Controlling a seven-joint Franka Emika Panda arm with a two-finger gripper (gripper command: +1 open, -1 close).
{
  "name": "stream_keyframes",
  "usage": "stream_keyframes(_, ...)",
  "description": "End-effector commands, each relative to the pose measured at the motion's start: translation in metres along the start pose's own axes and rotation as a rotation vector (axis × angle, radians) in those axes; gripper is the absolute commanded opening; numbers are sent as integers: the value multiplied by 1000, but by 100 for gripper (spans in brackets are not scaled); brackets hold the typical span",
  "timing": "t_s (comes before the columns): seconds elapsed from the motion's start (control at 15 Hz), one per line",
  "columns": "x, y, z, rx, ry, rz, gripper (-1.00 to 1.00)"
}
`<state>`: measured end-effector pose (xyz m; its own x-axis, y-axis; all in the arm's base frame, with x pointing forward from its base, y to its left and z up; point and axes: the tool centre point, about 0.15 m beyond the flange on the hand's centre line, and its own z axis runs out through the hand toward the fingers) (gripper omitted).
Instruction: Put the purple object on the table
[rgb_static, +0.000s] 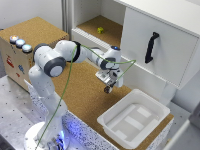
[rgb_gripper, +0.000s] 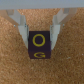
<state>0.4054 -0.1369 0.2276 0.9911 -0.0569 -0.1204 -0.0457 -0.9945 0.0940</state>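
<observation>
The purple object (rgb_gripper: 40, 46) is a small dark purple cube with yellow letters on its faces. In the wrist view it sits between my gripper's (rgb_gripper: 40, 41) two fingers, which are shut on its sides. In the exterior view the gripper (rgb_static: 108, 87) points down over the table (rgb_static: 80, 97), a cork-brown speckled top, with the purple object (rgb_static: 107, 90) showing as a dark speck at its tips. The cube hangs clear of the cork and does not touch it.
A white plastic tub (rgb_static: 134, 119) stands on the table to the exterior view's right of the gripper. Behind is a white cabinet with an open shelf holding a small yellow-green item (rgb_static: 100, 30) and a door with a black handle (rgb_static: 151, 47). A cork-topped button box (rgb_static: 30, 37) stands at the left.
</observation>
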Motion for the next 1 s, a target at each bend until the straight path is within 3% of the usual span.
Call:
stream_keyframes(0.0, 24, 31, 37, 14, 21, -43, -100)
stream_keyframes(0.13, 32, 40, 30, 43, 8, -64, -100)
stream_keyframes(0.2, 32, 41, 24, 48, 17, -85, 100)
stream_keyframes(0.33, 31, 41, 17, 79, 21, -120, 100)
stream_keyframes(0.93, 31, 41, 17, 79, 21, -120, 100)
